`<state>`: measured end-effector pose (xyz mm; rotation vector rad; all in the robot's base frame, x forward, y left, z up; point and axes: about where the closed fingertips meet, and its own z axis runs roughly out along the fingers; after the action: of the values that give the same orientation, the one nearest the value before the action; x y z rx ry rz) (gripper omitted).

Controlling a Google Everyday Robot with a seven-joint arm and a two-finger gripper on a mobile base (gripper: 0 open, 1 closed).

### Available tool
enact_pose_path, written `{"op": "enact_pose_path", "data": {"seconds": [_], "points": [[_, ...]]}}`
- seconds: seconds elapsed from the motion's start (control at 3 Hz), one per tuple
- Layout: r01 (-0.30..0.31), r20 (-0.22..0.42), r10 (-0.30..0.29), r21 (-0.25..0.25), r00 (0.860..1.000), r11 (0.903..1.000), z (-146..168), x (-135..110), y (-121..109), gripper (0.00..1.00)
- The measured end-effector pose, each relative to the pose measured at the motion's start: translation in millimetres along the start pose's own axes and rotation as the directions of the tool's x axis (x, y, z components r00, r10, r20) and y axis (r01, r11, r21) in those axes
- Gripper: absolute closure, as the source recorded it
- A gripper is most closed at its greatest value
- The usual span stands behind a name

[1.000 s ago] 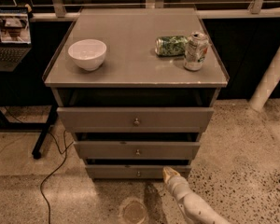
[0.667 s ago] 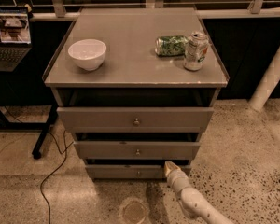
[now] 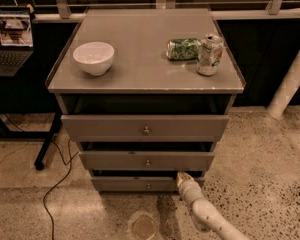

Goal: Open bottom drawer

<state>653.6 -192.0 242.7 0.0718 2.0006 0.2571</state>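
Observation:
The grey cabinet has three drawers. The bottom drawer (image 3: pixel 135 184) is the lowest and narrowest front, with a small round silver knob (image 3: pixel 148 186) at its centre. A dark gap shows above its top edge. My gripper (image 3: pixel 182 177) comes up from the lower right on a pale arm (image 3: pixel 205 211). Its tip is at the top edge of the bottom drawer front, to the right of the knob, just under the middle drawer (image 3: pixel 146 161). The top drawer (image 3: pixel 145 128) is the widest.
A white bowl (image 3: pixel 93 57), a crushed green can (image 3: pixel 183 48) and an upright can (image 3: pixel 210 54) stand on the cabinet top. A laptop (image 3: pixel 10 39) sits on a desk at left, with a cable (image 3: pixel 55 184) on the floor. A white post (image 3: pixel 292 79) stands at right.
My gripper has moved slightly toward the bottom drawer's top right edge. The drawers have not visibly moved.

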Motion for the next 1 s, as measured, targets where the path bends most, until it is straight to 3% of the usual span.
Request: {"op": "enact_pose_path", "data": {"seconds": [0.67, 1.0], "points": [[0.009, 0.013, -0.01, 0.093, 1.0, 0.9957, 33.5, -0.1, -29.8, 1.0], [0.025, -0.009, -0.024, 0.081, 1.0, 0.9964, 54.0, 3.0, -16.1, 1.0]]}}
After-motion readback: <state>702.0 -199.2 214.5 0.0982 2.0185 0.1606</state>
